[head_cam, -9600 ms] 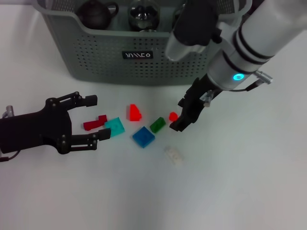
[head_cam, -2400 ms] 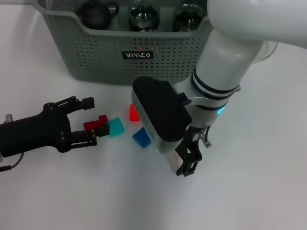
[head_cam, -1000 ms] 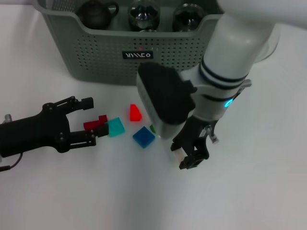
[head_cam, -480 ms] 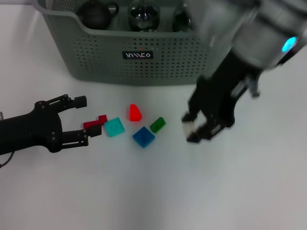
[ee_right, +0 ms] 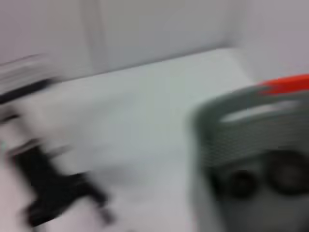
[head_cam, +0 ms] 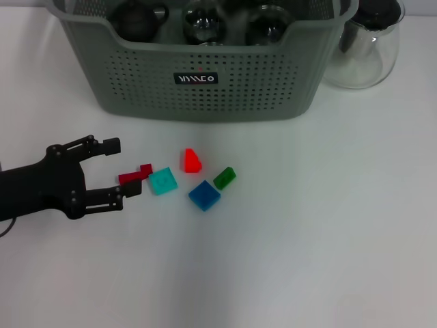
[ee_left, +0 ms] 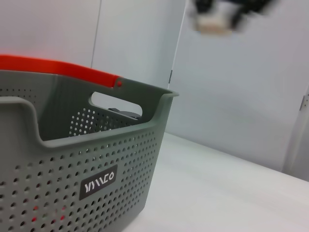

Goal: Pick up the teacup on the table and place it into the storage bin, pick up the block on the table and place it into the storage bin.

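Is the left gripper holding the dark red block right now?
No, the open left gripper sits beside the dark red block, which lies on the white table ungrasped.

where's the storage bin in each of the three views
Head view: storage bin runs along the top, behind the loose blocks.
Left wrist view: the bin fills the picture's lower left.
Right wrist view: the bin, blurred, sits at the picture's right.
Shared landmark: black label, seen in head and left wrist views.
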Controlling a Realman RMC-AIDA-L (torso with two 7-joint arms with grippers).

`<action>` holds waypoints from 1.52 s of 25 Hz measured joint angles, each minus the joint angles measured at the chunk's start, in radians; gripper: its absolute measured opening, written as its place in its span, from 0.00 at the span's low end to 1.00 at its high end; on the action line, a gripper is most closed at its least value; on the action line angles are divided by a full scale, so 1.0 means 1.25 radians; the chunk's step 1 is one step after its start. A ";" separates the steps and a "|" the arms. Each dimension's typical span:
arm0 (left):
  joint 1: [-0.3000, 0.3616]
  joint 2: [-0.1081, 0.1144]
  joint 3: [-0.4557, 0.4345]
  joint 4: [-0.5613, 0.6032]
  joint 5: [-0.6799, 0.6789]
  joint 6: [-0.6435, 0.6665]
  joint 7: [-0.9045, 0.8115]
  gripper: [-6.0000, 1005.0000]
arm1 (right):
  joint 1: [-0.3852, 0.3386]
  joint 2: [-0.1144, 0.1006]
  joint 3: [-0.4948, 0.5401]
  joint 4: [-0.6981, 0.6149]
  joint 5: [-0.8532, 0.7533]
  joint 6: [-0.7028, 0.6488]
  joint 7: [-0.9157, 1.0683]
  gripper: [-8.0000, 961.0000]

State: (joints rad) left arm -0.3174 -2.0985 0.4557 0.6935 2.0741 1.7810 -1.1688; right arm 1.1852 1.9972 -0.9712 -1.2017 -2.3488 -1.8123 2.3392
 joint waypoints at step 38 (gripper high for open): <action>0.000 -0.002 0.002 -0.005 0.001 -0.001 0.001 0.88 | -0.022 0.077 -0.150 0.106 -0.198 0.394 0.034 0.81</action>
State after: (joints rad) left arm -0.3180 -2.1011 0.4586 0.6873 2.0754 1.7791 -1.1675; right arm 1.1577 2.0939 -1.1581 -1.0687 -2.5965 -1.3201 2.3820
